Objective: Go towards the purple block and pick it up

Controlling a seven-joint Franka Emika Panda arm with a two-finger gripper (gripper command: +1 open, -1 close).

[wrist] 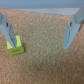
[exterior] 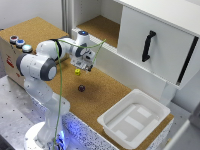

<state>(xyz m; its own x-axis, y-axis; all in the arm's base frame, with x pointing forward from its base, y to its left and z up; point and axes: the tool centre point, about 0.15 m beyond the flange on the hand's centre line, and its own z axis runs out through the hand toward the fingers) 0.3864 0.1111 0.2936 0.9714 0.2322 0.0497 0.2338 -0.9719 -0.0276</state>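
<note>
The white Panda arm rises from its base at about seven o'clock in the exterior view, bulks out at a grey-banded shoulder joint, then reaches toward one o'clock through a bent elbow. The wrist turns downward, so the gripper (exterior: 85, 67) hangs pointing at the tabletop (exterior: 105, 90), poised above it without touching. A green cable runs down along the arm. In the wrist view the two grey fingers (wrist: 7, 28) stand wide apart, one at nine o'clock and the other at three o'clock, with nothing clamped between them.
</note>
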